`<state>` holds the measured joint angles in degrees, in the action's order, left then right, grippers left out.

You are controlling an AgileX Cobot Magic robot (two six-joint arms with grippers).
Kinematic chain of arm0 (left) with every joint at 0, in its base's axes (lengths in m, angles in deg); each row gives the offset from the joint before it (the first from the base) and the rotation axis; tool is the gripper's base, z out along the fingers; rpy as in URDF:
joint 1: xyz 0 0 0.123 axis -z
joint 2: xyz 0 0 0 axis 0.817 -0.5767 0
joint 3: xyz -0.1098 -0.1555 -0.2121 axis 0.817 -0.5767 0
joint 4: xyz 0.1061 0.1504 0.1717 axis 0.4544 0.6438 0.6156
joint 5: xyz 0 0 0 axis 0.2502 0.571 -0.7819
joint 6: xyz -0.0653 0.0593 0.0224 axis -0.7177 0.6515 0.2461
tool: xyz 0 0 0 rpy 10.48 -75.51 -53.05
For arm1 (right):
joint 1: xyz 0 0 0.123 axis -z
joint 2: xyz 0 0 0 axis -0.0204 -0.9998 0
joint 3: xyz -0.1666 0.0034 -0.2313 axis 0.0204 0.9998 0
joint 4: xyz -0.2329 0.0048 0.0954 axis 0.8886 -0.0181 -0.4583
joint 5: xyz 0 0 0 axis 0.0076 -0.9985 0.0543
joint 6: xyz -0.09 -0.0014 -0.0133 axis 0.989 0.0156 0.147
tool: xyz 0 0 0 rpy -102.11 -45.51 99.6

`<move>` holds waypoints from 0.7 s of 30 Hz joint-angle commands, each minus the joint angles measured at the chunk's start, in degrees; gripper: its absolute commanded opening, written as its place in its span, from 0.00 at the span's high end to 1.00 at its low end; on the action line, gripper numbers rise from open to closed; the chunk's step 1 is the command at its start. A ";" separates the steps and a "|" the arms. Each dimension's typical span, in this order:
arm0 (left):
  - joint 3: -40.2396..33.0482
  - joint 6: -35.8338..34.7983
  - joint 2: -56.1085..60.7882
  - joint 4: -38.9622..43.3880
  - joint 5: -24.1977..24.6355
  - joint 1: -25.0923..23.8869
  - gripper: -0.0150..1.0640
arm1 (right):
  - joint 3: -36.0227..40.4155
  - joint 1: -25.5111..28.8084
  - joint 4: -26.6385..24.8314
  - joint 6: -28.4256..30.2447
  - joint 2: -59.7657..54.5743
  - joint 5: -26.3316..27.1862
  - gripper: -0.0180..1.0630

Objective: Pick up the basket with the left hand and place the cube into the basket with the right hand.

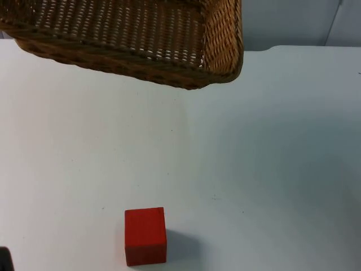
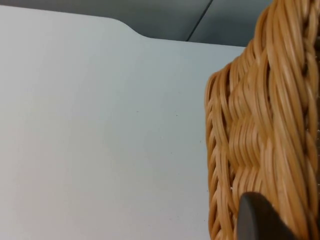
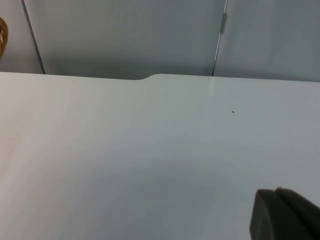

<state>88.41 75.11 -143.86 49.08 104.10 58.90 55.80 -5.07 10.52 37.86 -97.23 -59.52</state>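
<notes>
Brown woven wicker basket hung tilted above the far left of the white table, left pincer clamped on the basket's rim, red cube sat on the table near the front, well apart from the basket, right pincer hovered over bare table, its fingers' state impossible to tell.

Even, bright, diffuse overhead light; no glare on the white table top. The red cube casts a soft shadow to its right. The woven wicker basket looks slightly soft close to the left wrist camera.
</notes>
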 commanded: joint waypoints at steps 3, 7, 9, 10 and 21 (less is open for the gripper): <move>0.53 -0.66 0.58 -1.66 -1.62 0.10 0.99 | -0.46 0.07 0.52 0.32 -0.12 0.59 0.99; 0.53 -0.66 0.58 -1.66 -3.73 0.10 0.99 | -0.46 0.07 0.52 0.32 -0.12 0.59 0.99; 0.53 -0.66 0.58 -1.95 -4.32 0.10 0.99 | -0.46 0.07 0.52 0.32 -0.12 0.46 0.99; 0.53 -1.44 0.58 -3.10 -4.41 0.10 0.99 | -0.46 0.07 0.52 0.32 -0.12 0.46 0.99; 0.41 1.83 0.58 -6.39 7.87 2.36 0.99 | -0.46 0.07 0.52 0.32 -0.12 -0.39 0.99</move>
<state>88.41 76.29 -143.86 44.62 111.60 60.90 55.80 -5.07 10.61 37.86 -97.23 -60.04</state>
